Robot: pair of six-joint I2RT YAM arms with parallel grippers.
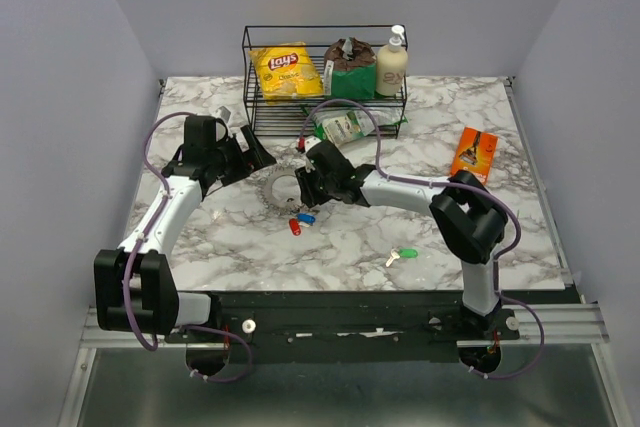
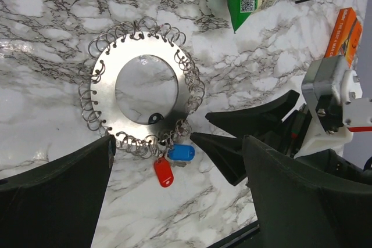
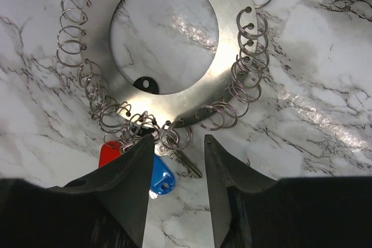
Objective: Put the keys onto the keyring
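Two keys, the red key (image 1: 294,226) and the blue key (image 1: 306,217), lie at the near rim of the keyring (image 1: 272,190) in the top view. The green key (image 1: 405,255) sits well apart on the table (image 1: 230,237), toward the right arm's base. The right pincer (image 1: 303,193) is at the keyring's right side and the left pincer (image 1: 257,151) hangs just beyond its far left. From the left wrist, the keyring shows as a flat metal disc fringed with small wire loops, the red and blue heads touching the loops at its lower edge. The left pincer's jaws stand wide apart, holding nothing. From the right wrist, the right pincer's jaws are parted too, straddling a few loops and the blue key's blade without pinching them. Red and blue are not hooked on, the holes in their heads still empty. The next move likely calls for feeding a key's hole onto a loop while the left pincer steadies the disc.
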